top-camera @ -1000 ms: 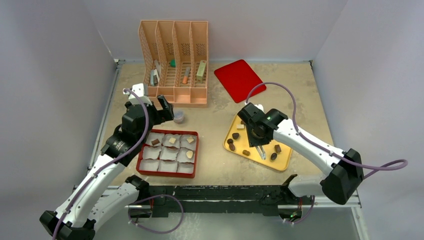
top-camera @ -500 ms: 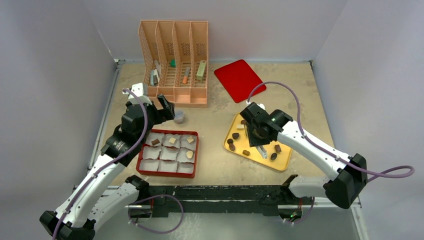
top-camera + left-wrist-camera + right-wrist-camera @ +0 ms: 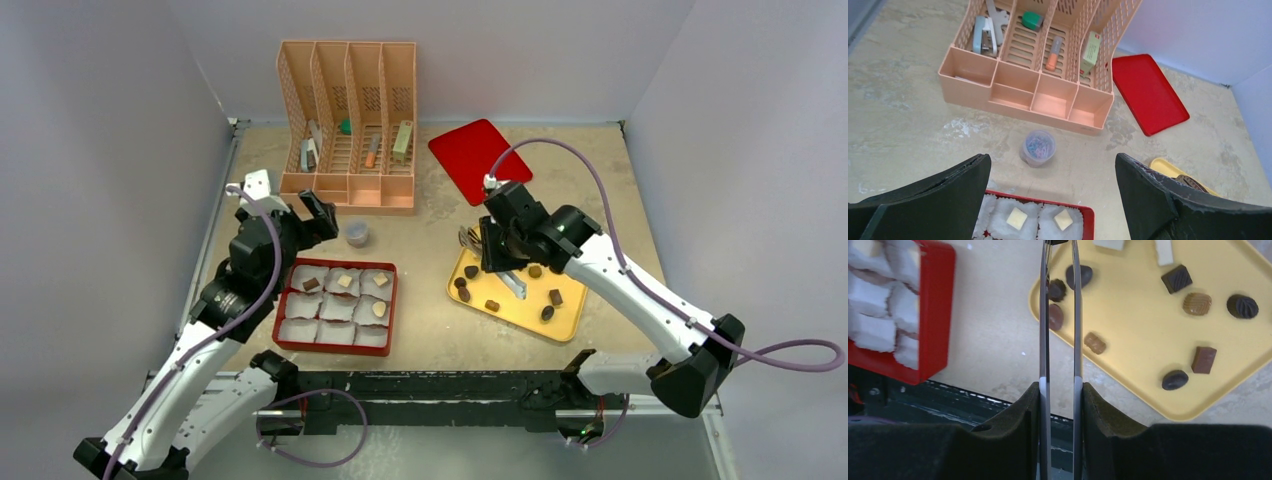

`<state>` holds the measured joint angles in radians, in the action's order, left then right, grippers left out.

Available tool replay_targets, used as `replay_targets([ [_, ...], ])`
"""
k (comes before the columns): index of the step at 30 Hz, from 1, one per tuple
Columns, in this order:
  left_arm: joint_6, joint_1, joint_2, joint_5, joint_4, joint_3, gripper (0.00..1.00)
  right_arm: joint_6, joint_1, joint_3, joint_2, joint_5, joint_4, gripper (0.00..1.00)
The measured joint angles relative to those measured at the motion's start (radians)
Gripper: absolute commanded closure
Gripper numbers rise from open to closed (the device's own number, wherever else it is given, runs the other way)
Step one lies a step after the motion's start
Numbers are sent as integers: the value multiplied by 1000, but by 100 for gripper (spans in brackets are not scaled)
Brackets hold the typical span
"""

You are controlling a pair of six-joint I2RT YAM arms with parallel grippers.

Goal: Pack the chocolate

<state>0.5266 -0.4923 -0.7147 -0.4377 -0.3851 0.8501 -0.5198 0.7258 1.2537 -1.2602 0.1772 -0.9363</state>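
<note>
You are looking at a tan, mottled table (image 3: 425, 240) that is sitting boxed in on three sides by a plain, pale lilac-grey back wall (image 3: 450, 60), left wall (image 3: 100, 200) and right wall (image 3: 745, 150). Soft, even light is falling over the tabletop, casting only faint shadows, and a black rail (image 3: 440, 385) is running along its near edge.

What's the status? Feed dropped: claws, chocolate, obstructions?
Left claw open, empty. Right claw shut on tongs at yellow tray. Four chocolates in red box, one in tongs, rest on tray. No blockage seen.
</note>
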Motion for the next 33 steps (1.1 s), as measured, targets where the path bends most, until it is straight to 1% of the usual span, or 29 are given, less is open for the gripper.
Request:
replay_targets([
  [5,-4,0,14,-61,-27,49,6,8,30,82,-8,-40,34,82],
  [12,-7,0,57,-138,-60,103,5,23,187,213,-119,-45,89,82],
  [18,-12,0,93,-177,-100,154,6,37,263,220,-202,-94,143,82],
  [24,-15,0,127,-209,-123,167,5,51,323,233,-280,-138,210,81],
  [33,-15,0,163,-239,-159,187,6,92,445,357,-476,-158,238,80],
])
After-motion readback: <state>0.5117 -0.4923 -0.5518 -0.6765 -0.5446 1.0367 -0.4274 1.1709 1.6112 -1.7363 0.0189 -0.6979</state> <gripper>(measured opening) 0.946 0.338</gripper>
